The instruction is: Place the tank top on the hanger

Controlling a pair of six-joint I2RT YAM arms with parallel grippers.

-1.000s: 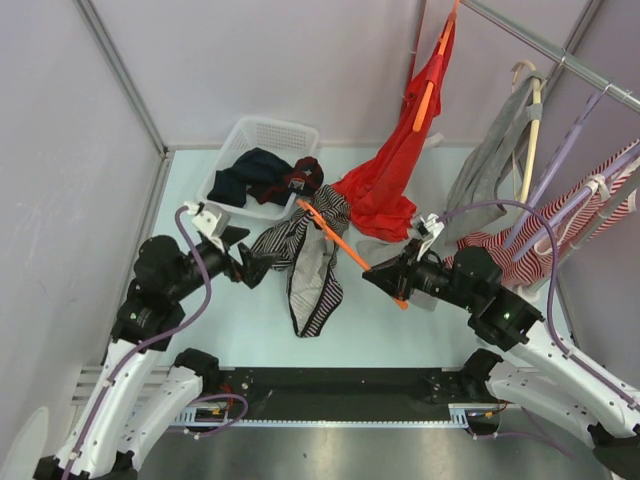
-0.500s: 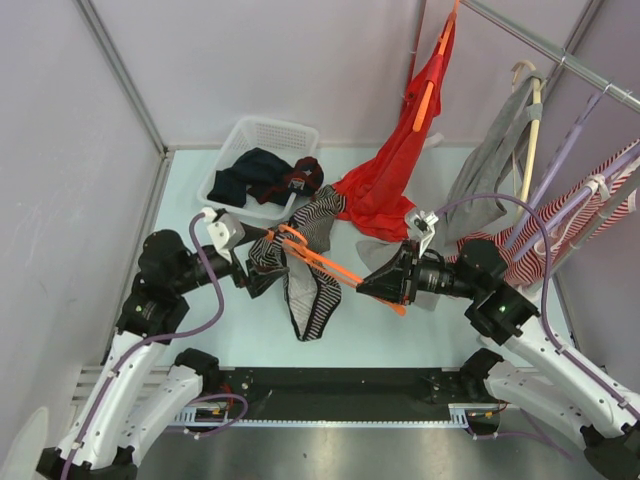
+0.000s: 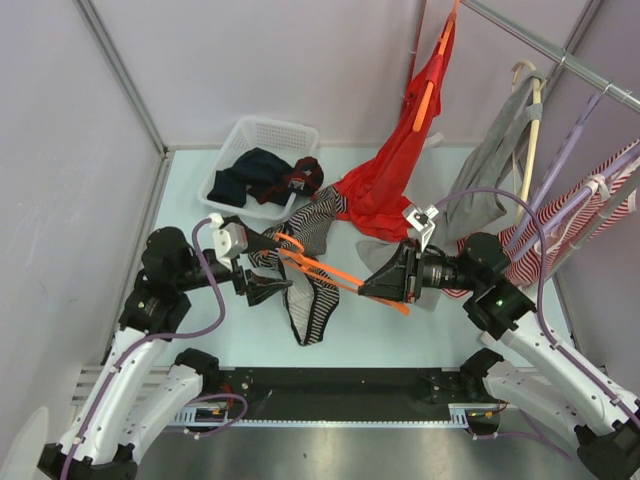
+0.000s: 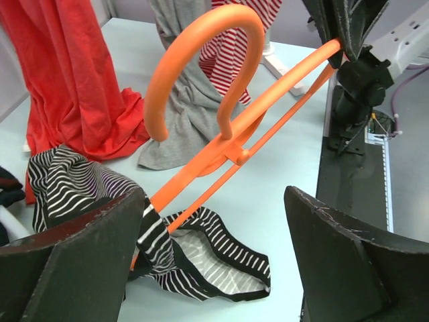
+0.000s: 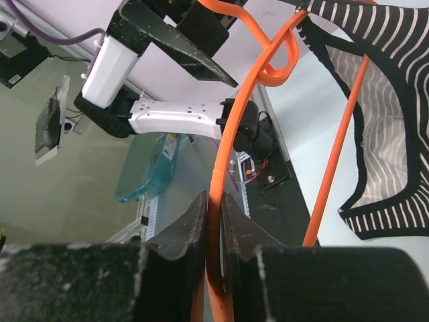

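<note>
The orange hanger (image 3: 330, 268) is held well above the table, hook toward the left arm. My right gripper (image 3: 385, 285) is shut on one of its arms, which shows clamped between the jaws in the right wrist view (image 5: 213, 201). The black-and-white striped tank top (image 3: 310, 300) is draped over the hanger's left end and trails onto the table. My left gripper (image 3: 262, 285) is next to that end, jaws wide apart. In the left wrist view (image 4: 211, 194), striped fabric (image 4: 201, 248) lies against the left finger and the hanger (image 4: 228, 134) runs between the jaws.
A white basket (image 3: 262, 135) with dark clothes stands at the back left. A red garment (image 3: 395, 180) on another orange hanger, a grey garment (image 3: 490, 170) and a red-and-white striped garment (image 3: 560, 240) hang from the rail (image 3: 560, 50) at the right.
The right arm has turned the hanger a little, and its end still sits in the tank top. The left gripper has moved right and a little nearer, and its jaws now stand apart.
</note>
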